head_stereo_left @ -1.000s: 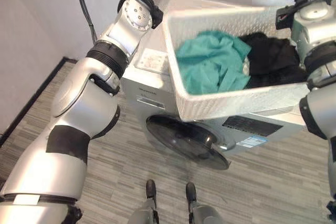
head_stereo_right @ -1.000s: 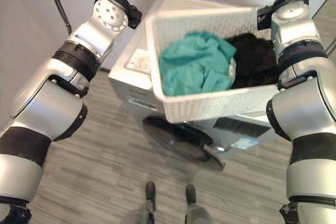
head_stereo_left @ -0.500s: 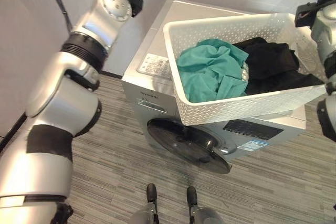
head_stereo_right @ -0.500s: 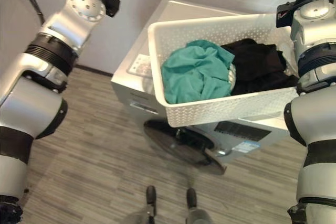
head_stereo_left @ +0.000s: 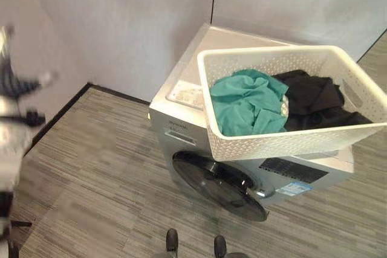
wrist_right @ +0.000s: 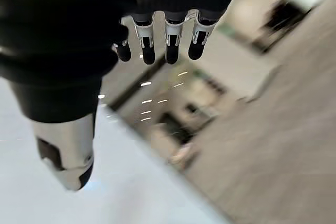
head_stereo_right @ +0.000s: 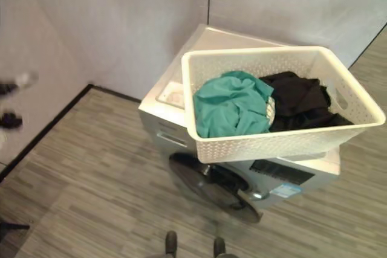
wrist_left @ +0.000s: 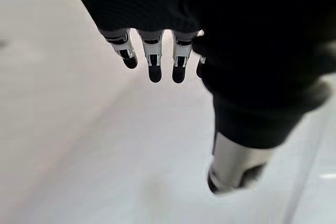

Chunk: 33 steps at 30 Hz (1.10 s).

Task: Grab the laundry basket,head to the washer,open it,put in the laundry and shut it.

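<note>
We see the white basket (head_stereo_left: 290,143) sitting on top of the washer (head_stereo_left: 181,128), its near wall jutting past the washer's front edge above the round door (head_stereo_left: 217,185), which is open. In the basket a teal cloth (head_stereo_left: 248,101) lies toward the left and a black cloth (head_stereo_left: 314,98) toward the right, touching each other. Neither robot hand touches the basket. In its wrist view the left robot hand (wrist_left: 241,40) is released, fingers (wrist_left: 154,59) straight and thumb apart, holding nothing. The right robot hand (wrist_right: 68,35) is likewise released, fingers (wrist_right: 170,40) straight, grasping nothing. The washer stands on a grey striped floor (head_stereo_left: 109,179) near the wall (head_stereo_left: 121,22).
</note>
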Available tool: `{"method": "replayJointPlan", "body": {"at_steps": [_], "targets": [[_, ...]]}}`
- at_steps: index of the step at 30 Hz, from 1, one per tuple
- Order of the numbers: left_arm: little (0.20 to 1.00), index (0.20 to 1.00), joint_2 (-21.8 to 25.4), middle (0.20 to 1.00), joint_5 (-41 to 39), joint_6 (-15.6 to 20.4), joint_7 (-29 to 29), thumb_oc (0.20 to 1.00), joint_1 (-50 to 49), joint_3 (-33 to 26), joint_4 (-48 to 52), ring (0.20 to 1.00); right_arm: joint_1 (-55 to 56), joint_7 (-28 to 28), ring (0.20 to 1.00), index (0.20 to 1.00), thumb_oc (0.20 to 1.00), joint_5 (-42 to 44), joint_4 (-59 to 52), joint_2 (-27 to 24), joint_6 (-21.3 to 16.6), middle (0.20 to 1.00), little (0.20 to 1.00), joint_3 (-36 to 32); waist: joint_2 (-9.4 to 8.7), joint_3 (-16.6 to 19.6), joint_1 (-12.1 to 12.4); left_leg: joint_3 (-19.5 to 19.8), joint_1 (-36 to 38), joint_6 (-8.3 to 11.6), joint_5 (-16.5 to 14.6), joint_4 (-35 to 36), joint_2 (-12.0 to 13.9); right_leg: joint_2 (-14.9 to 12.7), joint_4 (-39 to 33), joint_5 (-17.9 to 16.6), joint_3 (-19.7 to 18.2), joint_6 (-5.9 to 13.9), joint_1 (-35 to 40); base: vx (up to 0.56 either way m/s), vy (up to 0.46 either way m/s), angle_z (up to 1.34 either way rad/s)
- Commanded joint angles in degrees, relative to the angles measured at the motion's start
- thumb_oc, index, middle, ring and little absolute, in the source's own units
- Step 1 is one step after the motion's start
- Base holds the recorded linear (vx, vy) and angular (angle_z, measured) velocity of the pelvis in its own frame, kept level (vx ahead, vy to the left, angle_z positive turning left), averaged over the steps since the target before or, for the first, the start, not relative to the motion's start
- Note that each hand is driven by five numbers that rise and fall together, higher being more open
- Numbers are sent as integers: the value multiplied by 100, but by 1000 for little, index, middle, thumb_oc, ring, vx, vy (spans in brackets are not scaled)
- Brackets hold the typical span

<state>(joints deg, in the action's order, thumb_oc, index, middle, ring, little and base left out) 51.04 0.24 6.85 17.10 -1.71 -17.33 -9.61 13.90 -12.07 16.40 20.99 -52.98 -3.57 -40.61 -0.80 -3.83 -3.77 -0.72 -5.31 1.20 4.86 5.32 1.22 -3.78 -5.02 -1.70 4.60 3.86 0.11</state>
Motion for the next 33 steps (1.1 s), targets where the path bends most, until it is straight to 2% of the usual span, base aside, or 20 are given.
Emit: {"method": "replayJointPlan", "body": {"at_steps": [1,2,4,6,11,14,15,16,18,19,23,24,27,28,29,30,32,33], "targets": [[1000,1000,-360,1000,241,321,-72,1000,-314,-695,441,1000,220,-37,1000,1000,1000,50,-107,164,-435,1000,1000,-696,79,406,105,-75,397,220,-582,-32,402,-220,2,84,-92,497,-208,63,-10,-14],[1000,1000,-727,1000,95,438,-173,1000,-894,-999,649,1000,548,-68,1000,1000,1000,132,-67,507,-496,1000,1000,-1022,45,401,90,-91,409,209,-611,-32,408,-207,2,92,-111,486,-208,37,-16,-18],[1000,1000,-903,1000,34,489,-256,1000,-1222,-1176,800,1000,743,-58,1000,1000,1000,165,-60,659,-518,1000,1000,-1194,38,414,90,-103,425,206,-622,-32,415,-204,2,91,-120,482,-202,22,-10,-11],[1000,1000,-1332,1000,-322,528,-448,1000,-1685,-1341,914,1000,1075,-45,1000,1000,1000,190,73,987,-502,1000,1000,-1382,20,420,82,-118,435,196,-634,-32,421,-197,2,84,-128,463,-199,5,-3,-3],[1000,1000,-1930,1000,-464,534,-646,1000,-2162,-1142,674,1000,1287,148,1000,1000,1000,130,437,1853,-376,1000,1000,-864,13,397,61,-139,433,176,-639,-32,429,-177,2,60,-135,431,-227,-5,1,-1],[1000,1000,-2203,1000,-811,559,-772,1000,-2013,-512,284,1000,1110,390,1000,1000,1000,286,1045,2295,-313,1000,1000,-3,5,338,66,-165,440,172,-609,-32,439,-159,2,38,-156,423,-243,-60,-16,-4],[1000,1000,-2417,1000,-1272,532,-870,1000,-1845,-94,-82,1000,905,564,1000,1000,1000,452,1585,2535,-255,1000,1000,493,-11,290,70,-186,448,177,-577,-32,453,-140,2,31,-183,413,-250,-73,-27,-6],[1000,1000,-2401,1000,-1292,554,-873,1000,-1817,-88,-123,1000,874,572,1000,1000,1000,472,1643,2514,-287,1000,1000,507,-13,278,72,-190,452,178,-578,-32,455,-139,2,31,-187,412,-248,-79,-34,-10],[1000,1000,-2604,1000,-1490,510,-1033,1000,-1661,546,-501,1000,583,757,1000,1000,1000,590,2379,2728,-273,1000,1000,1193,-10,203,108,-195,465,187,-525,-32,472,-112,2,32,-209,398,-240,-83,-44,-11],[1000,1000,-2749,1000,-1592,468,-1078,1000,-1445,1071,-794,1000,297,849,1000,1000,1000,658,2838,2853,-270,1000,1000,1706,-7,155,131,-200,472,205,-493,-32,500,-88,2,44,-226,383,-234,-104,-69,-7],[1000,1000,-3141,1000,-1663,346,-1076,1000,-1024,2159,-1157,1000,-300,838,1000,1000,1000,730,3433,3182,-270,1000,1000,2792,-6,42,215,-183,493,266,-402,-32,624,12,2,102,-242,322,-196,-78,-95,-2],[1000,1000,-3143,1000,-1663,353,-1073,1000,-1010,2160,-1171,1000,-317,837,1000,1000,1000,734,3449,3180,-278,1000,1000,2794,-3,30,214,-181,499,269,-402,-32,628,16,2,102,-241,319,-190,-65,-97,1],[1000,1000,-3231,1000,-1630,263,-1046,1000,-774,2711,-1209,1000,-600,731,1000,1000,1000,716,3328,3265,-269,1000,1000,3371,-5,-115,288,-151,426,310,-300,-123,744,125,2,158,-264,248,-174,-155,-121,2],[1000,1000,-3236,1000,-1558,245,-984,1000,-600,2959,-1292,1000,-729,627,1000,1000,1000,634,3223,3252,-265,1000,1000,3635,-26,-242,328,-137,292,369,-144,-161,803,179,2,188,-195,215,-204,-289,-162,6],[1000,1000,-3228,1000,-1557,249,-928,1000,-515,3024,-1302,1000,-770,577,1000,1000,1000,646,3210,3247,-271,1000,1000,3672,-42,-293,345,-121,195,417,26,-125,835,193,2,203,-142,208,-237,-225,-118,9],[1000,1000,-3229,1000,-1557,252,-926,1000,-506,3026,-1308,1000,-776,577,1000,1000,1000,646,3213,3248,-272,1000,1000,3669,-42,-287,332,-105,177,420,38,-121,833,193,2,201,-128,206,-249,-191,-61,12],[1000,1000,-3271,1000,-1624,256,-828,1000,-255,3182,-1359,1000,-896,480,1000,1000,1000,685,3338,3205,-242,1000,1000,3714,-103,-412,365,-80,-169,549,401,-99,915,177,2,237,30,198,-345,-276,-51,21],[1000,1000,-3266,1000,-1600,265,-821,1000,-107,3263,-1413,1000,-917,468,1000,1000,1000,648,3431,3176,-221,1000,1000,3745,-152,-473,333,-107,-293,570,449,-100,911,142,2,222,135,181,-426,-324,-45,28]]}}
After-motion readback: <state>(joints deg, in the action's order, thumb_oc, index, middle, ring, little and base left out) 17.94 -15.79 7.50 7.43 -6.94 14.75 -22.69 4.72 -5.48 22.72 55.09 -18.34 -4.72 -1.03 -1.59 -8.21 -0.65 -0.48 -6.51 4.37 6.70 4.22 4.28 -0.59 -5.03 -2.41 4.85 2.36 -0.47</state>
